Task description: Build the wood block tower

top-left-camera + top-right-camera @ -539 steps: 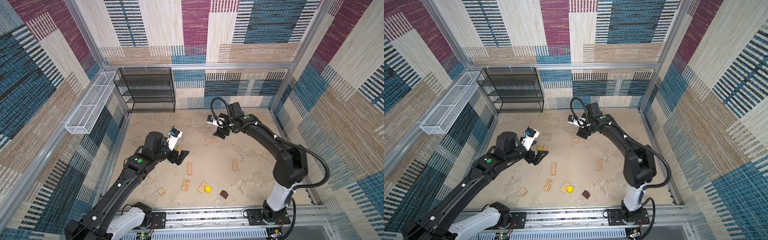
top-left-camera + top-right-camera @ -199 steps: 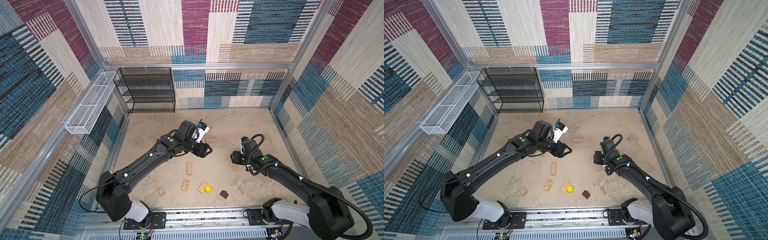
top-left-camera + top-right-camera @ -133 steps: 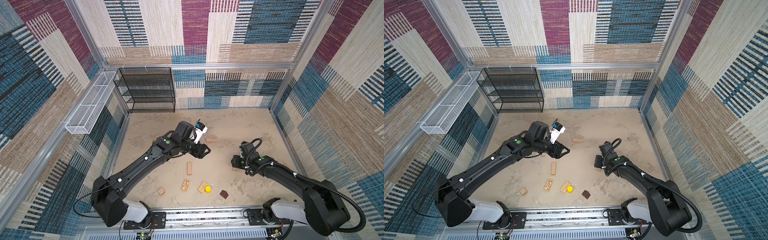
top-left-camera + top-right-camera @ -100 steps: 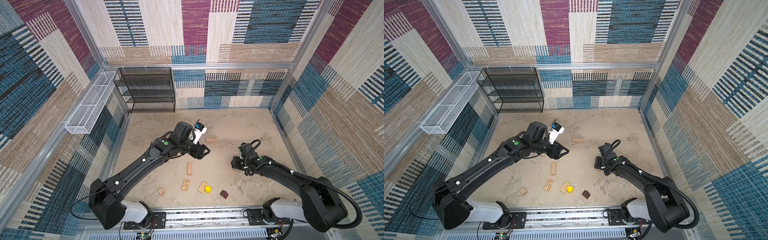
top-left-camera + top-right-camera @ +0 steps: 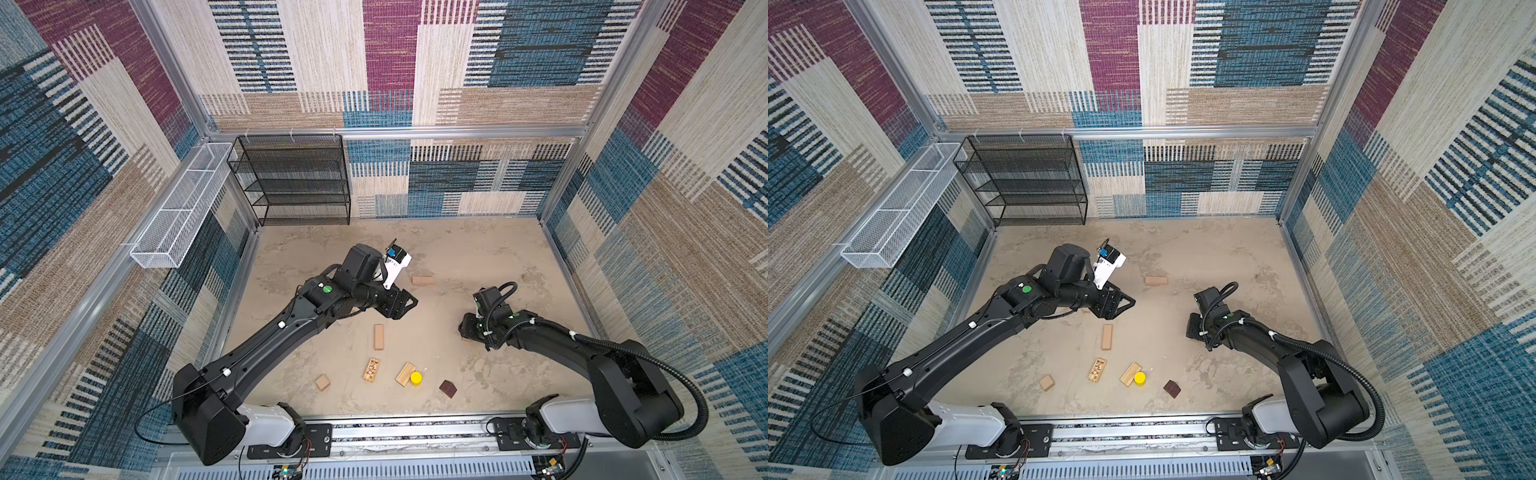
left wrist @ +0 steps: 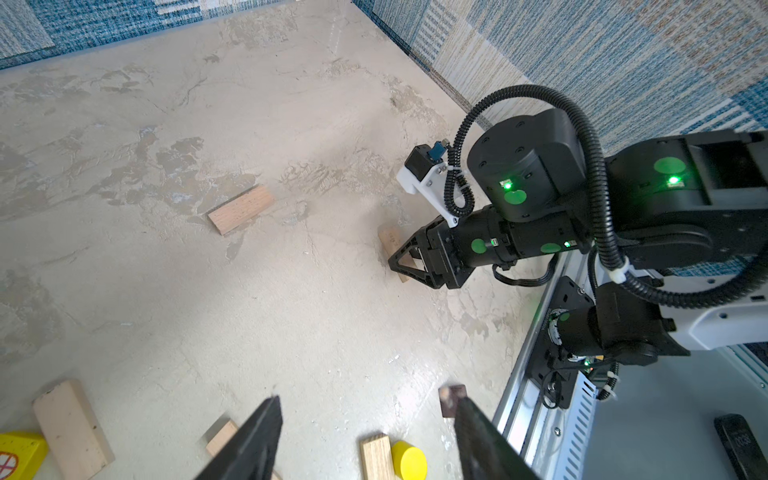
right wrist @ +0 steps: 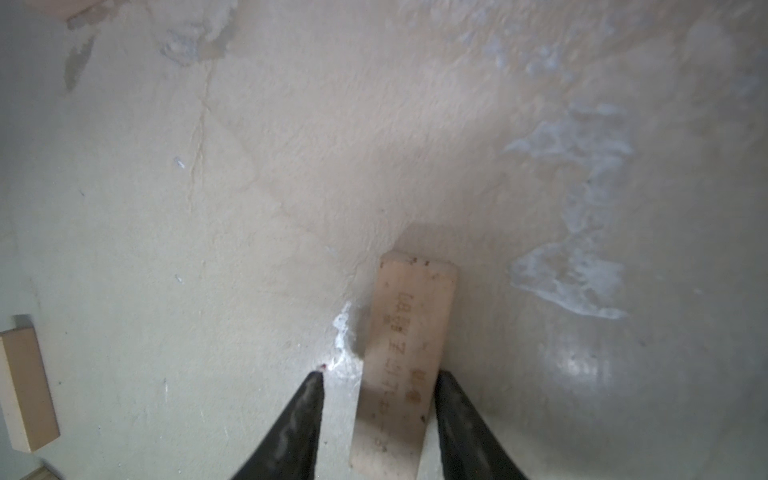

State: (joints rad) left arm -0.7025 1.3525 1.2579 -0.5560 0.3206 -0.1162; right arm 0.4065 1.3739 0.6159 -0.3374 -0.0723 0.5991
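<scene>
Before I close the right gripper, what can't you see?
- printed plank: hidden under the right gripper in both top views; near end cut off in right wrist view, print blurred.
- yellow block: cut off in left wrist view.
- patterned plank: print too small in top views.

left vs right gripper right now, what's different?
The left gripper has wide fingers with nothing between them, up off the floor. The right gripper has narrower fingers, low, straddling the printed plank lying on the floor, a gap on one side. Shared: both open, neither holding anything.
</scene>
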